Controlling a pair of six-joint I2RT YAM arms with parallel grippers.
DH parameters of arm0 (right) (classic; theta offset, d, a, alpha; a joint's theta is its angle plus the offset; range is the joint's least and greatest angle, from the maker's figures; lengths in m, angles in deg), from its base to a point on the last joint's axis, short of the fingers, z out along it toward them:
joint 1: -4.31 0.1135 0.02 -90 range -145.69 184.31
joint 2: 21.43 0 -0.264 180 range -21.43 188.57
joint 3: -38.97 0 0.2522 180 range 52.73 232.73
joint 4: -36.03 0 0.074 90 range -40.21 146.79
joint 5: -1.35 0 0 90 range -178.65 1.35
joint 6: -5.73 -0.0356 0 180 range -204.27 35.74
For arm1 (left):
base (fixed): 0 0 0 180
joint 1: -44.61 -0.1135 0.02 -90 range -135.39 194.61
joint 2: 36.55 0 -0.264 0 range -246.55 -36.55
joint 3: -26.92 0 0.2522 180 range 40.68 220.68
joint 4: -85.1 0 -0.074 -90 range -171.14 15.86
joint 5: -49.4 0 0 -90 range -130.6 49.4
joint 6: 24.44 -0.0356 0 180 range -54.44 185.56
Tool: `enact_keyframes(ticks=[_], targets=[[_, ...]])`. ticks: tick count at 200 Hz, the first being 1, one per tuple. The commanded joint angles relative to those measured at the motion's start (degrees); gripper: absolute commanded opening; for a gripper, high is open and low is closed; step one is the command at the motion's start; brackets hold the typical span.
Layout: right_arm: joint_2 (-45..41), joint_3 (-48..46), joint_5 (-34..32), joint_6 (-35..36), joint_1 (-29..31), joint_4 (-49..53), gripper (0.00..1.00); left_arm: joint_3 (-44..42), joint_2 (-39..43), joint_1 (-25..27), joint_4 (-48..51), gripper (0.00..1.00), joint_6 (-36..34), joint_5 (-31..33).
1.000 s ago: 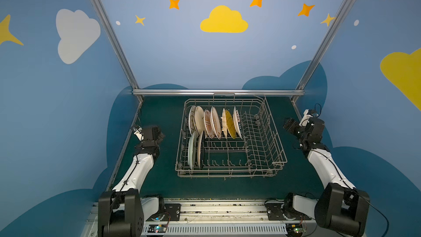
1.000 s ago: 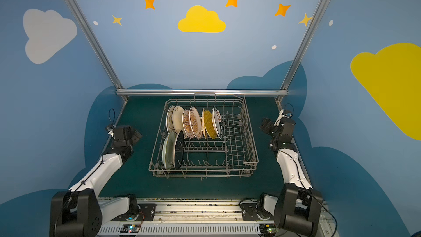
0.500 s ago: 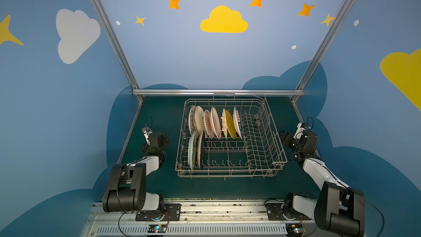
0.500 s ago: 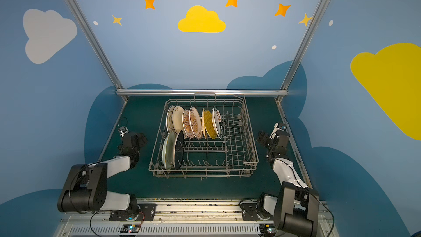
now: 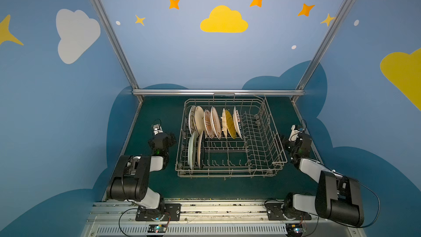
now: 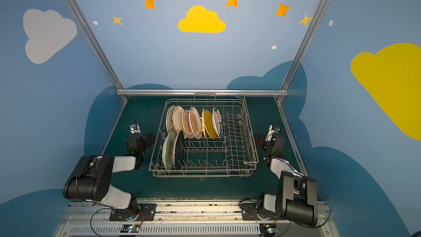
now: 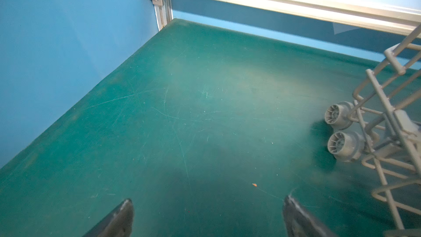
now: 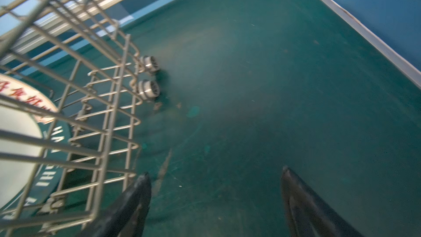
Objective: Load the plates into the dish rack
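Both top views — green tabletop (image 5: 205, 185), blue cloud-painted walls (image 5: 159, 60), left and right jaws spread

In both top views the left arm (image 5: 129, 178) and right arm (image 5: 337, 197) are made up of bulky black joint housings joined by white shells, each set on a screwed black base plate (image 5: 173, 212). Thin black cables (image 5: 378, 206) are looped about them, and a small white camera module (image 5: 156, 131) is carried at each wrist. The left claw (image 7: 207, 198) and right claw (image 8: 215, 170) are fitted with dark, tapered fingers (image 7: 118, 220).
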Motion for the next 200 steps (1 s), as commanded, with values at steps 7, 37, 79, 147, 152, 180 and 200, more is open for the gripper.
enact_keyframes(ticks=[7,37,79,147,152,180,200], targets=[[1.3,0.8,-1.9,3.8,2.7,-2.8,0.87,0.7,0.1,-0.2,-0.8,1.00,-0.9,-0.6],[6.7,0.9,-3.2,6.1,4.9,-7.9,0.87,0.6,0.2,-0.3,-1.0,1.00,-0.9,-0.6],[7.7,4.2,-6.7,6.4,6.9,-2.6,0.87,0.4,0.4,-0.1,-1.2,1.00,-1.0,-0.5],[8.7,5.9,-10.6,7.5,9.2,-0.3,0.87,0.4,0.4,-0.1,-1.2,1.00,-1.0,-0.5],[8.7,6.0,-10.7,7.5,9.2,-0.3,0.87,0.5,0.4,-0.1,-1.2,1.00,-1.0,-0.5],[8.9,6.1,-10.6,7.4,9.2,0.0,0.87,0.5,0.2,-0.1,-1.1,1.00,-1.0,-0.5],[8.9,6.1,-10.6,7.4,9.1,0.1,0.87,0.5,0.2,-0.1,-1.1,1.00,-1.0,-0.5]])
